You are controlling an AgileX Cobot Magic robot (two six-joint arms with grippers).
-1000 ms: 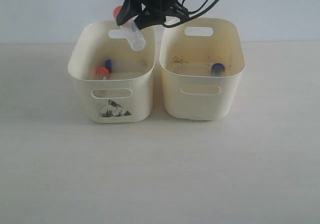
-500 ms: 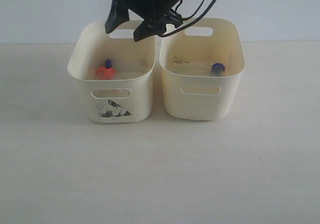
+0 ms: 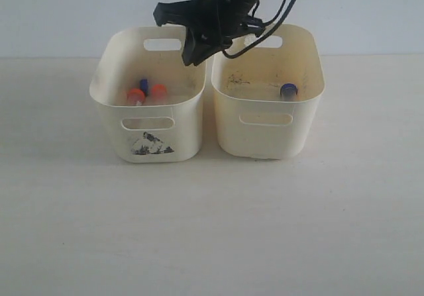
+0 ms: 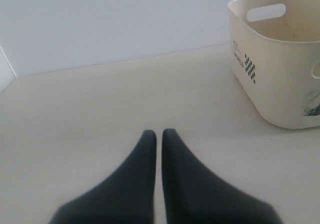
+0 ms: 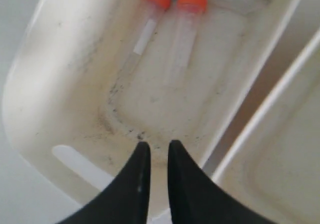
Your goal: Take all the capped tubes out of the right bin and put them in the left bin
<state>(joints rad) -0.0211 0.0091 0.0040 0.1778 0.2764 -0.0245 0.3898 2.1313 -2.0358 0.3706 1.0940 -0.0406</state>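
Standing side by side on the surface, the left bin holds three capped tubes, the right bin one blue-capped tube, so one transfer seems left. The right claw, above the left bin, and the left claw, off aside, are both clenched, empty.

Lab setting, capped tubes, pale tabletop

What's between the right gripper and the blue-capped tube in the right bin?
Only the adjoining walls of the left bin and right bin lie between the right gripper and the blue-capped tube; nothing covers the tube.
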